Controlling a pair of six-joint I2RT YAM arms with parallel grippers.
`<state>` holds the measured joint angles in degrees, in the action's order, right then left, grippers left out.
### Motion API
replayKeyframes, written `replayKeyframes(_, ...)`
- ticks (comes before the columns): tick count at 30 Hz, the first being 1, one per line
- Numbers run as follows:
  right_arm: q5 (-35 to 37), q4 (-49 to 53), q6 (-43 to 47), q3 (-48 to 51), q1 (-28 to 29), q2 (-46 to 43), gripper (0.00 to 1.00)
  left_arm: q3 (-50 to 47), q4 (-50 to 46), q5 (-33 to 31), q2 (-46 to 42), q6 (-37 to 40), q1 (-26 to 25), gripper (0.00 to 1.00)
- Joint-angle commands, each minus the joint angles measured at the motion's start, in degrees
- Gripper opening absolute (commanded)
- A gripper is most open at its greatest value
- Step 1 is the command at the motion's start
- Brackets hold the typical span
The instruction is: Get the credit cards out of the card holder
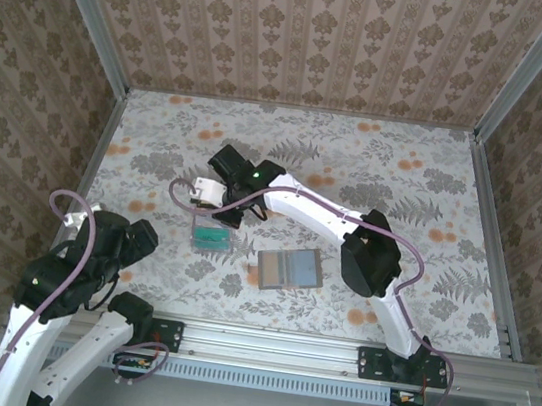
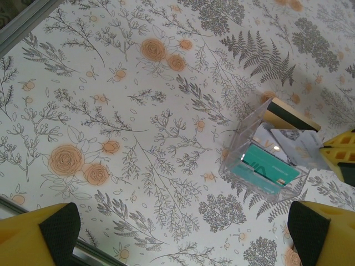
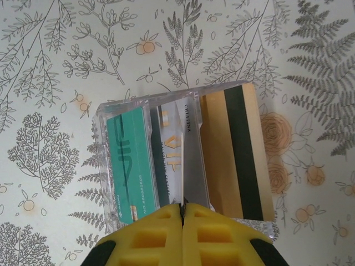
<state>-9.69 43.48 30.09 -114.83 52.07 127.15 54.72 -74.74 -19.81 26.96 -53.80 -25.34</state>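
Observation:
The card holder [image 1: 290,269] lies open and flat on the table, right of the clear tray [image 1: 213,236]. My right gripper [image 3: 182,206] is shut on the near edge of a silver-grey credit card [image 3: 193,160], which stands on edge in the clear tray [image 3: 102,166]. In that tray a teal card [image 3: 130,163] sits left of the held card, and a tan card with a dark stripe [image 3: 238,155] sits to its right. My left gripper [image 2: 186,238] hangs open over bare table, well short of the tray [image 2: 266,160], with nothing between its fingers.
Metal rails [image 1: 331,351] run along the table's near edge, and patterned walls [image 1: 304,36] close in the other sides. The right arm [image 1: 330,216] reaches across the middle. The left arm [image 1: 91,259] stays at the near left.

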Motion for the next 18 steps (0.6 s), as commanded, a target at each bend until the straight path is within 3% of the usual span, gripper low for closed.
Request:
replayKeyframes(1,-1.73,0.28,1.19,-1.66,0.16,1.44,0.00,0.86,-1.98,-1.46,-0.91,-0.43,0.49,1.00)
replayKeyframes(4,-1.74,0.11,0.89,-1.65,0.15,1.72,0.02,0.67,-1.92,-1.39,-1.10,-0.52,0.53,1.00)
replayKeyframes(7,-1.23,-0.15,0.31,-1.62,0.14,1.80,0.20,0.52,-2.01,-1.38,-1.18,-0.60,0.54,1.00)
replayKeyframes(18,1.15,-1.79,-2.58,-1.70,-0.21,0.57,0.25,0.05,-1.28,-0.43,-1.45,-0.09,0.51,1.00)
